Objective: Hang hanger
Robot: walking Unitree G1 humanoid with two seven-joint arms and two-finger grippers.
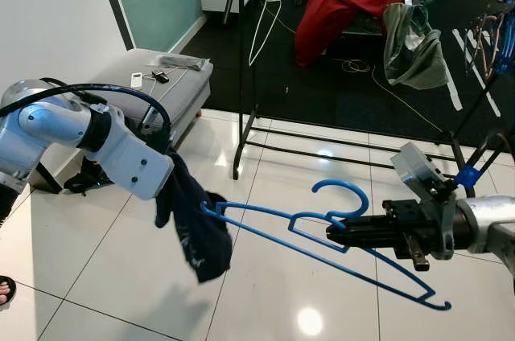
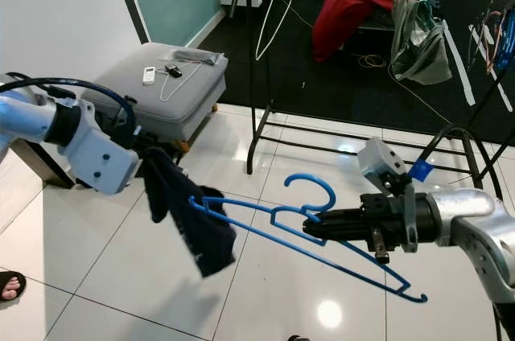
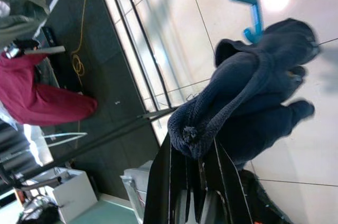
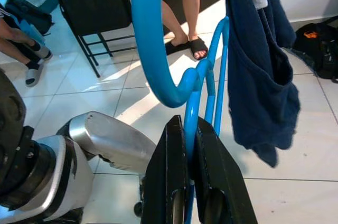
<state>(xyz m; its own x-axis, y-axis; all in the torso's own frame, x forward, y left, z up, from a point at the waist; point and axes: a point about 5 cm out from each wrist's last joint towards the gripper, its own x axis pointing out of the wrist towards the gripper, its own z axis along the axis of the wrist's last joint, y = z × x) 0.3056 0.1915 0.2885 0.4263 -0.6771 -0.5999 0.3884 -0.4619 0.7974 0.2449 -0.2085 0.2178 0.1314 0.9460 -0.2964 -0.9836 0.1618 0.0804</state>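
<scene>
Hanger being clamped at the neck by right gripper, lying level toward left gripper, itself pinching cloth draped at the far tip.

No legible text, label, brand, number or sign on anything here.

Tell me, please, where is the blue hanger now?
The blue hanger is in the middle of the left eye view, above the floor tiles, between the right gripper and the dark garment.
</scene>
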